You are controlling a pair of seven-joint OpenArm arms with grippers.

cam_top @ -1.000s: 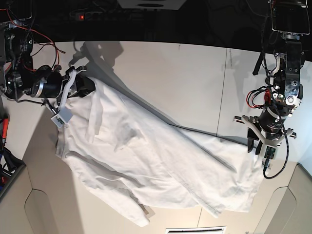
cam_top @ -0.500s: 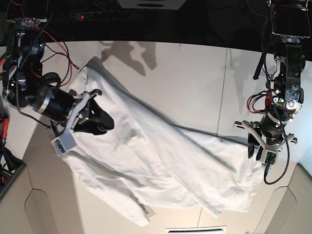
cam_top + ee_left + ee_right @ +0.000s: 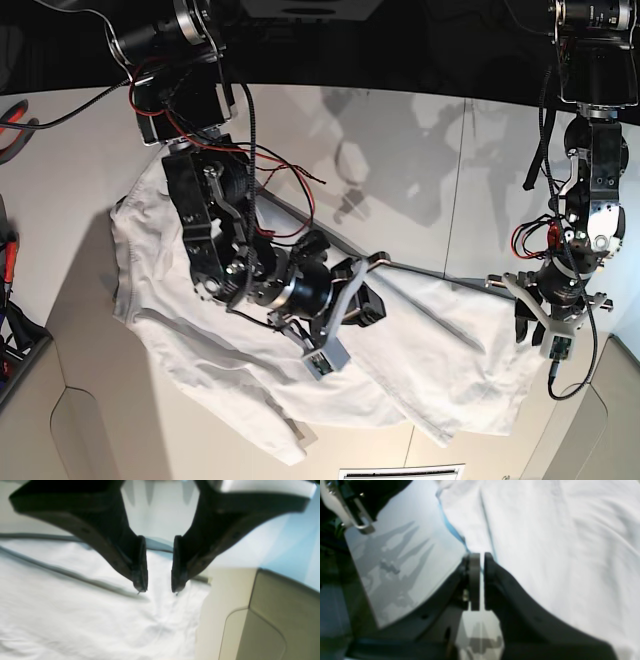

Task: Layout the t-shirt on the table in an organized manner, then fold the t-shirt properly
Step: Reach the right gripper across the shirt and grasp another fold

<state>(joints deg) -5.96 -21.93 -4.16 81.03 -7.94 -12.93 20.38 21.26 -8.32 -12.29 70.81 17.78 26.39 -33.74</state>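
Note:
The white t-shirt [image 3: 200, 350] lies spread and creased slantwise across the table [image 3: 400, 170]. My right gripper [image 3: 372, 285] reaches over the shirt's middle to its far edge. In the right wrist view that gripper [image 3: 480, 554] has its pads almost together, and the t-shirt [image 3: 557, 542] edge runs in between their tips. My left gripper [image 3: 538, 330] hangs over the shirt's right end. The left wrist view shows it [image 3: 158, 591] open, just above the t-shirt [image 3: 75, 610], with nothing between its fingers.
Rounded beige cut-outs [image 3: 90, 440] line the table's near edge, one beside the left gripper [image 3: 262, 630]. Red and black cables [image 3: 280, 180] dangle from the right arm over the shirt. A thin dark seam [image 3: 465, 180] crosses the table.
My right arm swung from the shirt's left end to its middle and its jaws closed. The shirt's left part now lies spread on the table. The left arm barely moved.

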